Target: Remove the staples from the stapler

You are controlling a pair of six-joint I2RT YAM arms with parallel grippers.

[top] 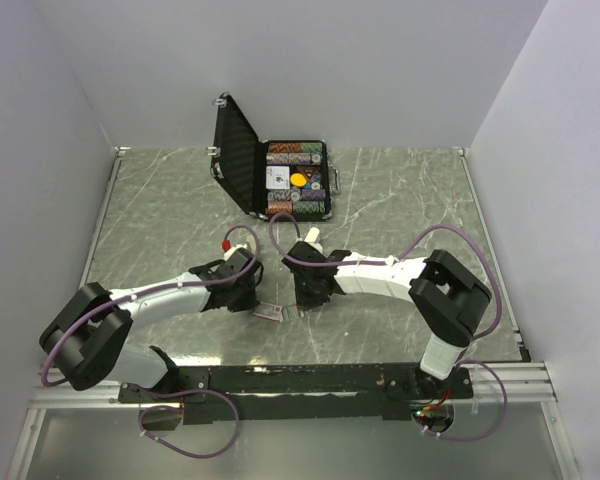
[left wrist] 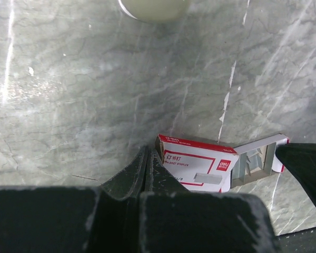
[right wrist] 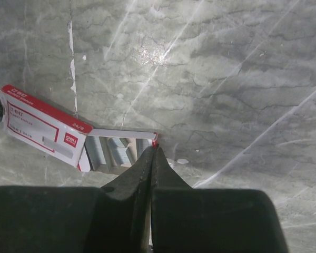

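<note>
Silvery metal staple strips (right wrist: 113, 152) lie in the red-and-white cardboard box's (right wrist: 42, 126) open tray on my worktop (right wrist: 226, 79); left fingers (left wrist: 129, 176) and right fingers (right wrist: 134, 176), pressed together, touch its ends. Stapler partly seen; unloading apparently done.

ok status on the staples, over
Left hand shut on staple box corner. Right hand shut on tray edge. Staples in open tray. Nothing blocking.

The scene is lit evenly and brightly from overhead, white streaks of glare are thrown across the marbled table (left wrist: 68, 116), shadows are cast softly, and the dark fingers (right wrist: 139, 176) nearest each wrist lens are rendered blurred.
</note>
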